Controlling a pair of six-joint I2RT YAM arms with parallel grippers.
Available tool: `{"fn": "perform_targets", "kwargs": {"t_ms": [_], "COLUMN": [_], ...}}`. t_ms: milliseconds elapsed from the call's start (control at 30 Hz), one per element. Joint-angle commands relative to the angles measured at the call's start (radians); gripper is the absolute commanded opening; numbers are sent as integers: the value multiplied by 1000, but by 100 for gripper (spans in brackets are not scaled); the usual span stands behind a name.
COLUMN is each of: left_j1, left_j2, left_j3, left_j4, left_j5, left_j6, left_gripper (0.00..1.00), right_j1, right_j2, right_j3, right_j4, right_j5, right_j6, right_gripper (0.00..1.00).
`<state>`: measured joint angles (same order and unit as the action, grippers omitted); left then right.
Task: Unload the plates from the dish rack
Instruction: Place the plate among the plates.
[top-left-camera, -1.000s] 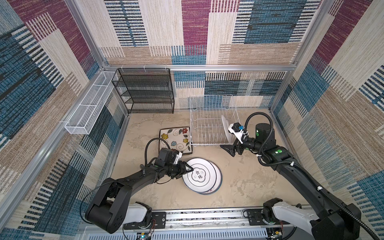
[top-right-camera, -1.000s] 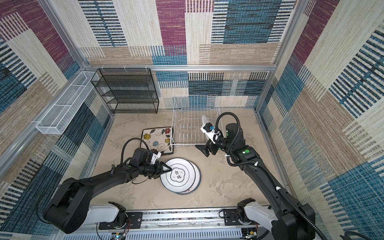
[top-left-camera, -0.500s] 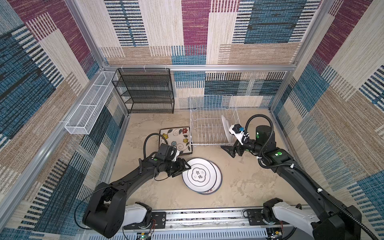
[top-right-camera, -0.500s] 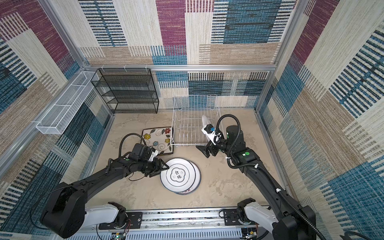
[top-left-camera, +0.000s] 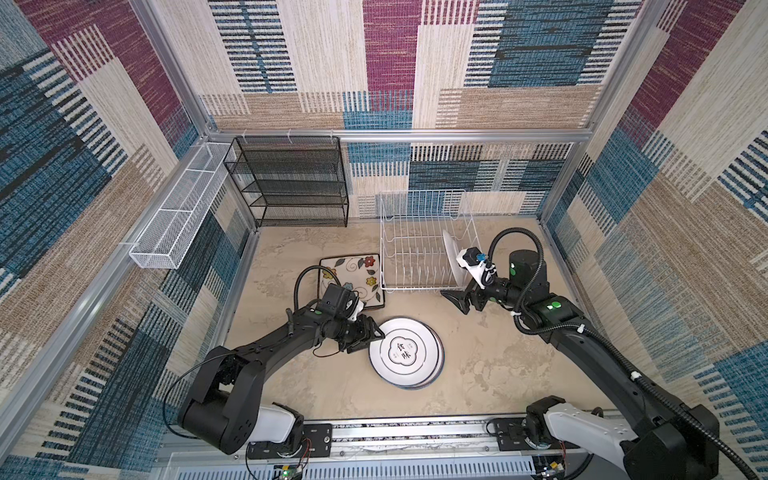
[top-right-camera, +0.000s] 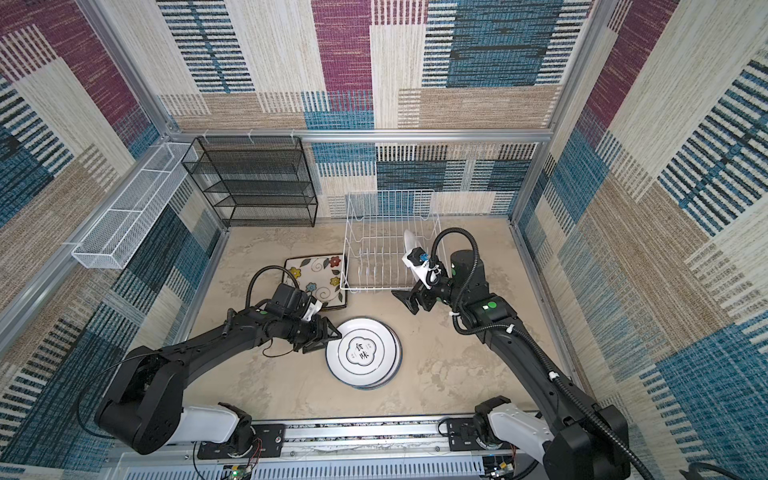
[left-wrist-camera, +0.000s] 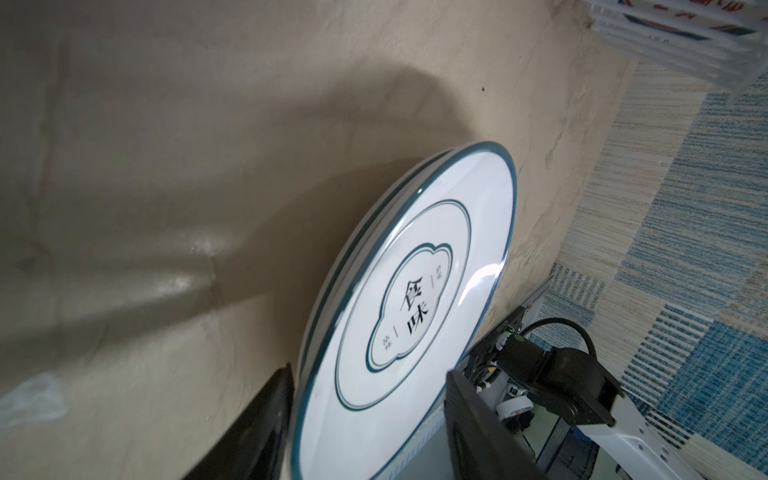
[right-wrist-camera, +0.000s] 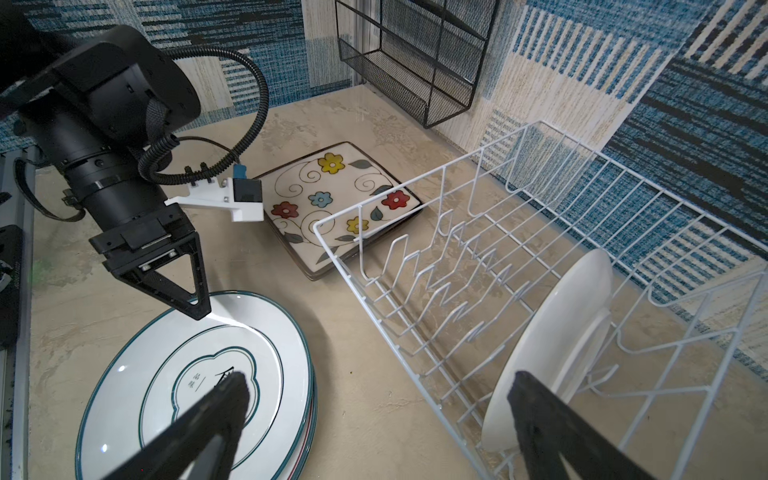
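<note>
The white wire dish rack (top-left-camera: 415, 249) (top-right-camera: 382, 257) (right-wrist-camera: 457, 266) holds one white round plate (top-left-camera: 450, 253) (right-wrist-camera: 552, 349), upright at its right end. A stack of round white plates (top-left-camera: 405, 353) (top-right-camera: 363, 353) (left-wrist-camera: 407, 299) with teal rims lies flat in front. Square flowered plates (top-left-camera: 353, 270) (right-wrist-camera: 332, 199) are stacked left of the rack. My left gripper (top-left-camera: 368, 343) (left-wrist-camera: 370, 372) is open, and its jaws straddle the left rim of the top round plate. My right gripper (top-left-camera: 459, 301) (right-wrist-camera: 378, 380) hangs wide open and empty by the rack's front right corner.
A black mesh shelf unit (top-left-camera: 291, 183) stands against the back wall, left of the rack. A long white mesh basket (top-left-camera: 178, 220) hangs on the left wall. Patterned walls close in three sides, and the arms' rail (top-left-camera: 395, 432) runs along the front.
My left wrist has shifted slightly back and to the right at the rim of the round plates. The top round plate has slid slightly right over the stack; the other plates and my right arm have stayed put.
</note>
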<state>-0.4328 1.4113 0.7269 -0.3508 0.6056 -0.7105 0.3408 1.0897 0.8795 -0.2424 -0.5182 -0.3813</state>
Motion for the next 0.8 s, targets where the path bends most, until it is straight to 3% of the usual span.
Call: {"fn": "perform_targets", "kwargs": {"t_ms": [0, 267, 400, 767], "left_j1": [-7, -11, -11, -11], "left_j2": [18, 5, -26, -25], "left_j3": [22, 68, 122, 504], "left_j4": [-15, -95, -204, -383], "left_j5": [20, -18, -99, -184], "left_j6": [29, 59, 105, 238], "left_gripper": [60, 60, 61, 63], "right_j1": [2, 1, 1, 0], "right_j2": [0, -28, -57, -119], "right_j3": [-2, -21, -35, -33], "right_j4": [45, 46, 54, -33], "right_j5": [15, 57, 113, 294], "right_j6": [12, 19, 22, -46], "right_gripper": [100, 100, 100, 100]}}
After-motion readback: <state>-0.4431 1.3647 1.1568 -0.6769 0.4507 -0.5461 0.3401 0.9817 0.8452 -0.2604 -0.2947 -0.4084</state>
